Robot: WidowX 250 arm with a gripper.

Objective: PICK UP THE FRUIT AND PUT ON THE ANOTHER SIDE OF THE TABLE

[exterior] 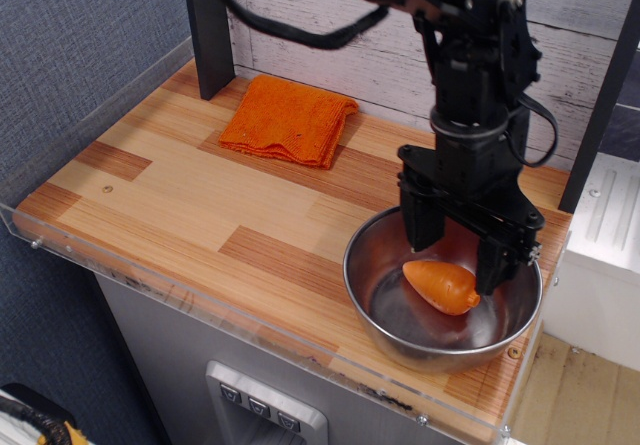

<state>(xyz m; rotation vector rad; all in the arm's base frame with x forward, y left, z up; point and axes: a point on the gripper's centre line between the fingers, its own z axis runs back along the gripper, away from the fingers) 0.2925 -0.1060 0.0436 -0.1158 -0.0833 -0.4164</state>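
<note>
Hanging over the steel bowl [400, 340] at the right front of the tabletop [180, 205], my end effector [457, 260] has its two black fingers [419, 223] spread apart, one down at the bowl's far-left rim and the other by its right side. Between them the fruit [441, 285] lies on the bowl's floor, its tapered end toward the left finger, and I cannot tell whether either finger touches it. Behind, near the back wall, a folded orange cloth [288, 119] rests well apart from the bowl
</note>
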